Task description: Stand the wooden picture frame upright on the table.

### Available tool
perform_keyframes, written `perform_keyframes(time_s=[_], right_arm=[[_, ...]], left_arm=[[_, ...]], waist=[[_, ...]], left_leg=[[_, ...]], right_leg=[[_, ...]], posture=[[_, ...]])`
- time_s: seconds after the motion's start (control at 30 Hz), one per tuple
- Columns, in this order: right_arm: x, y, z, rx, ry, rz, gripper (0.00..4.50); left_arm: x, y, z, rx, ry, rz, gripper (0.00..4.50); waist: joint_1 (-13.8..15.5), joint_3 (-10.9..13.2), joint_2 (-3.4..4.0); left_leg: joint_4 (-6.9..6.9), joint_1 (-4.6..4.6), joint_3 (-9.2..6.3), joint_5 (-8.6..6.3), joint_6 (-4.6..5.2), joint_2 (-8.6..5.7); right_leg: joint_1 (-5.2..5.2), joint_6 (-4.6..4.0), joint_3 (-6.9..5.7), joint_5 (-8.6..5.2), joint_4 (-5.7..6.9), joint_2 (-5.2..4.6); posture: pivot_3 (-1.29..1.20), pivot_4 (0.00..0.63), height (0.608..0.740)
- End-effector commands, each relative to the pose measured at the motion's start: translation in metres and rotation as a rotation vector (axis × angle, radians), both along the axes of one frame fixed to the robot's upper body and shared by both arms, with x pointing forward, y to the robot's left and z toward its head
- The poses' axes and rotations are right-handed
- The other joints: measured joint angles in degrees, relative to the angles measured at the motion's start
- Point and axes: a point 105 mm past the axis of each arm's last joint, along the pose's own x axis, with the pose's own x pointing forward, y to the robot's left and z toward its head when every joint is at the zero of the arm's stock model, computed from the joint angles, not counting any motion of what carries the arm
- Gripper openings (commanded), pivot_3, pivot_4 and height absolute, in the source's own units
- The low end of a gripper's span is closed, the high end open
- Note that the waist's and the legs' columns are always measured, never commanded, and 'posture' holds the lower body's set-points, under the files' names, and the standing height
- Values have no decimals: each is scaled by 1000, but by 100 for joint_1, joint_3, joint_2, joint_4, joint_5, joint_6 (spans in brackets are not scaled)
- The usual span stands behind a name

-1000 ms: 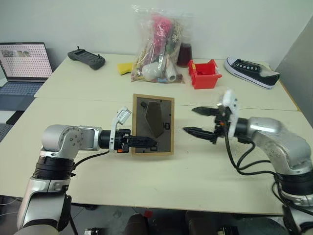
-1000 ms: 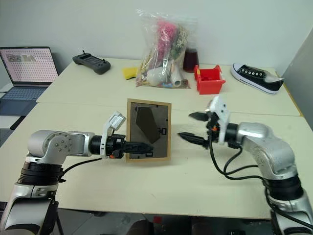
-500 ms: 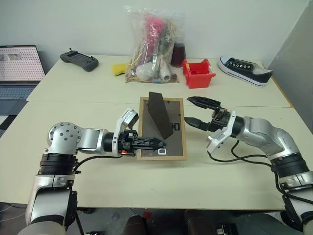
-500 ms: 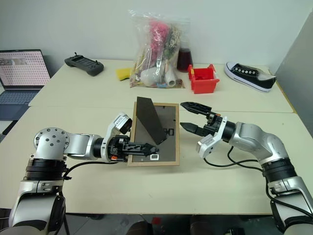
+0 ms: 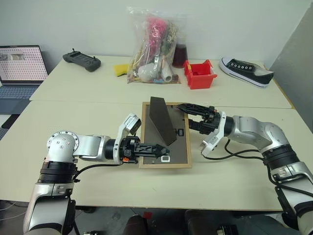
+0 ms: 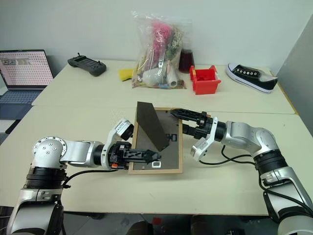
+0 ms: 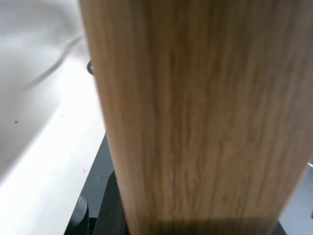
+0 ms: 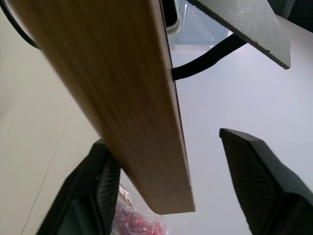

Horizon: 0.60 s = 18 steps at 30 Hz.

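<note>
- Two grippers meet at the wooden picture frame [image 5: 165,135], which is held at the middle of the near table [image 5: 98,196], its dark back board facing up and its fold-out stand [image 5: 161,120] swung out and rising from it.
- The left gripper [image 5: 157,148] reaches in level from the left and has its black fingers clenched on the frame's near-left part, by the near rail.
- The right gripper [image 5: 191,115] comes in from the right at the frame's far-right corner; in the right wrist view the light-wood edge passes between its two fingers [image 8: 259,176], one on each side, with a gap visible beside one of them, so the jaws stand apart around the edge rather than pressed on it.
- In the left wrist view the frame's light-wood rail fills the space right in front of the camera.
- On the far table sit a black controller [image 5: 81,60] at left, a clear bag of assorted items [image 5: 152,46] in the middle, a red bin [image 5: 199,75] just right of the bag, and a black-and-white sneaker [image 5: 246,71] further right.
- An open laptop [image 5: 20,66] stands at the far left, beyond the table's edge.
</note>
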Motion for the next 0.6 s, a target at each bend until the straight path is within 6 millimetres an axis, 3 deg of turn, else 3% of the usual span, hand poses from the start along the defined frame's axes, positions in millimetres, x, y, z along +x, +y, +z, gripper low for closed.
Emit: perform_keyframes(time_s=[0.03, 0.13, 0.2, 0.27, 0.37, 0.6], right_arm=[[-9, 3, 26, 57, -76, 58, 2134], [-9, 3, 26, 44, -80, 65, 1488], [-9, 2, 25, 34, -78, 65, 1457], [-8, 0, 24, 29, -72, 61, 1454], [-4, -6, 22, 26, -42, 40, 1335], [9, -27, 5, 80, 218, -35, 1316]], left_arm=[[-2, -1, 6, -15, -17, 1, 864], [-2, -1, 6, -13, -14, 3, 864], [-4, -2, 5, -8, -21, 2, 864], [-2, -3, 3, 0, -36, 27, 1554], [8, 4, 4, 7, -50, 95, 2104], [38, 36, 33, 19, -200, 354, 3634]], waist=[[0, 0, 0], [-1, 0, 0], [-1, 0, 0], [-1, 0, 0], [-1, 0, 0], [-7, 1, -1]], left_leg=[[0, 2, 0, 0, 0, 0], [-1, 5, 2, 0, 0, -1], [-2, 8, 2, 0, 0, -1], [-3, 14, 3, 0, 0, -1], [-4, 19, 5, 0, 1, -1], [-6, 24, 9, -1, 2, 0]], right_leg=[[1, 0, 1, 0, 0, 0], [3, 0, 2, 0, 0, 0], [6, 0, 3, 0, -1, 0], [10, 0, 3, 0, -1, 0], [15, 0, 6, 0, -3, 0], [20, 0, 8, 0, -6, 0]], posture=[[0, 150, 740], [0, 150, 740], [0, 150, 740], [0, 150, 740], [0, 150, 740], [0, 150, 740]])
